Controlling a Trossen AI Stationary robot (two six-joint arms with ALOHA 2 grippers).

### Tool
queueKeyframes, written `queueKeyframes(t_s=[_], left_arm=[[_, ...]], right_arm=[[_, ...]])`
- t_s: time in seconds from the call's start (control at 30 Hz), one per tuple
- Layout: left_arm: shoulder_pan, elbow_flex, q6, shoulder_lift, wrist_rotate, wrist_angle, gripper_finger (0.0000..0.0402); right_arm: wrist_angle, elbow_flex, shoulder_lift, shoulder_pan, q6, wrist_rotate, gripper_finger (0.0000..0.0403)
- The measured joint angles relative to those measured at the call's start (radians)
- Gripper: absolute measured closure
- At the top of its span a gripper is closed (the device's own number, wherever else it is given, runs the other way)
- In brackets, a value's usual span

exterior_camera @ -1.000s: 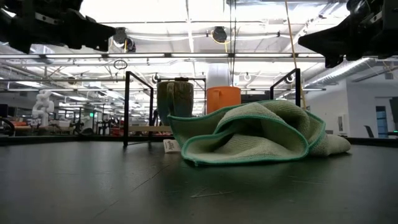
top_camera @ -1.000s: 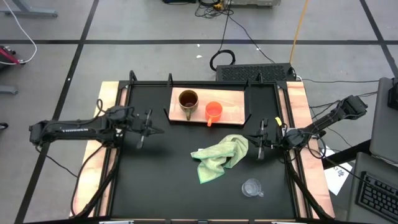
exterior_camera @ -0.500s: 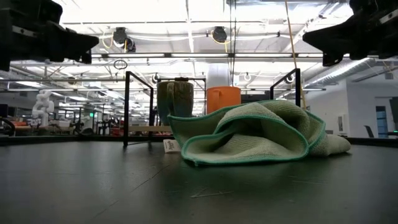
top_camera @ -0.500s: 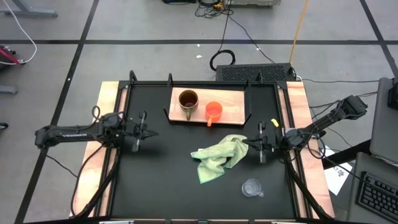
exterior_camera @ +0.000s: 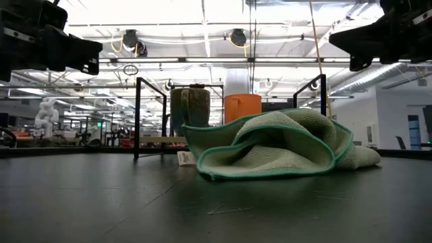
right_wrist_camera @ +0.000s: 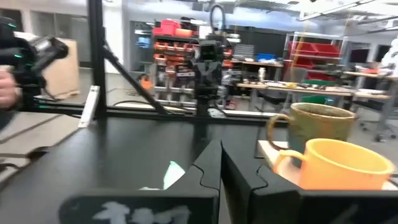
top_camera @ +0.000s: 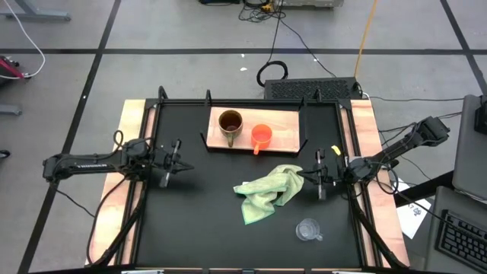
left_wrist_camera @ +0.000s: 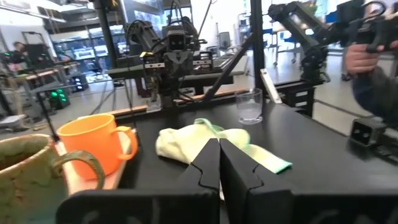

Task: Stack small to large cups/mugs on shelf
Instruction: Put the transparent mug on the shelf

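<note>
Shelf (top_camera: 285, 137) holds brown mug (top_camera: 230, 124), orange cup (top_camera: 261, 137); both grippers' jaws closed, empty.

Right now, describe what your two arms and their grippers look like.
Both arms are dark, slim and jointed. The left arm bears pale lettering along its link, too small to read, and black cables loop beside it. The left gripper and the right gripper each end in two matte black, angular fingers with notched inner edges. Small yellow marks sit near the right arm wrist.
</note>
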State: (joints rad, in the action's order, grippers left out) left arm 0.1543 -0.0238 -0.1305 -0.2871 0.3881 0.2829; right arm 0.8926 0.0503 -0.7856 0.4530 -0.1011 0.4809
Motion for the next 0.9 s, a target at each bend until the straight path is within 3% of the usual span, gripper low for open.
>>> queueKeyframes(t_s=[0.2, 0.43, 0.67, 0.9], left_arm=[[0.0, 0.0, 0.039, 0.0, 0.023, 0.003, 0.0391], [0.0, 0.0, 0.071, -0.001, 0.023, -0.002, 0.038], [0.0, 0.0, 0.089, -0.001, 0.023, -0.016, 0.0398], [0.0, 0.0, 0.088, -0.001, 0.022, -0.04, 0.0382]], right_arm=[[0.02, 0.001, 0.0, 0.001, 0.015, -0.192, 0.0402], [-0.048, 0.065, 0.0, 0.018, 0.008, -0.224, 0.0349], [-0.385, 0.254, 0.0, 0.095, 0.029, -0.224, 0.0255], [-0.755, 0.464, 0.0, 0.139, 0.207, -0.222, 0.019]])
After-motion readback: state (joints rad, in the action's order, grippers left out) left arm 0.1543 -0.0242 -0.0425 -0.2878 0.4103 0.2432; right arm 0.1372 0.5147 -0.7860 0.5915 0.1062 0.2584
